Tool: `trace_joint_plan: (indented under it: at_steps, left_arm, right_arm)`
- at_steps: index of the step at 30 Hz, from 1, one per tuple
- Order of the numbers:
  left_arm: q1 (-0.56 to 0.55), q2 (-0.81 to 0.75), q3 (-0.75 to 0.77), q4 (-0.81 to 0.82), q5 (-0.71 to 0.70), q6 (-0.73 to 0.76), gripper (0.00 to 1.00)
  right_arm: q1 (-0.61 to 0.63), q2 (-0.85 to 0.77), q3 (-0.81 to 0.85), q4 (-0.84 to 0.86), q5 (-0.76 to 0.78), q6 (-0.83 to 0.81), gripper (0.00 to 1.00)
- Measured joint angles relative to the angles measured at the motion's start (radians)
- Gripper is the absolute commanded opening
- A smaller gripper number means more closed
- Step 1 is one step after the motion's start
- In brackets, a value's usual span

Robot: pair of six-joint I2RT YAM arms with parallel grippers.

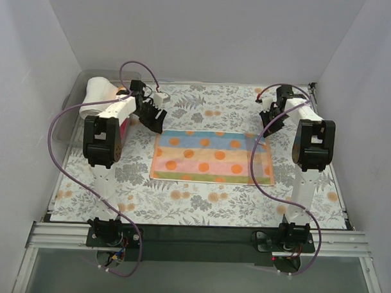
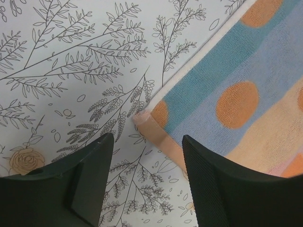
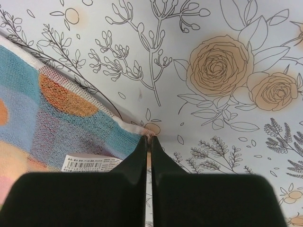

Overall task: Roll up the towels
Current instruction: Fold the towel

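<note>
The striped towel (image 1: 212, 157) lies flat on the worktop (image 1: 200, 201). The left hand (image 2: 147, 138) is wide open over one corner. The right hand (image 3: 149, 140) seems to pinch another corner.

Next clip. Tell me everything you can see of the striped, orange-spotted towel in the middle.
The towel looks like terry cloth, banded in blue, peach, pink and green, with orange spots and a pale hem. It lies spread flat, unrolled, on the floral covering. Its far-right corner is pinched in the shut right gripper, and a white barcode label shows beside that corner. The open left gripper straddles the far-left corner, whose hem is slightly turned over. Whether it touches the cloth cannot be told.
</note>
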Motion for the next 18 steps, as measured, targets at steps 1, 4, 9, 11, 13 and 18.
trace_joint_plan:
  at_steps: [1,4,9,11,13,18]
  left_arm:
    - [0.000,0.006,0.002,-0.001,0.000,-0.002,0.53]
    - [0.000,0.029,0.021,0.001,-0.001,-0.001,0.51]
    - [0.000,0.051,0.031,0.017,-0.001,0.014,0.41]
    - [0.000,0.051,0.031,0.020,-0.002,0.022,0.37]
    - [0.000,0.052,0.029,0.019,-0.002,0.032,0.36]
    - [0.000,0.052,0.019,0.032,0.000,0.052,0.31]
  right_arm:
    - [0.000,-0.002,-0.002,0.001,-0.002,-0.001,0.01]
    - [0.000,-0.004,-0.009,0.004,-0.008,-0.003,0.01]
    - [0.000,-0.010,-0.017,0.004,-0.016,-0.004,0.01]
    - [0.000,-0.010,-0.018,0.004,-0.017,-0.006,0.01]
    - [0.000,-0.011,-0.021,0.006,-0.018,-0.007,0.01]
    - [0.000,-0.013,-0.023,0.007,-0.018,-0.007,0.01]
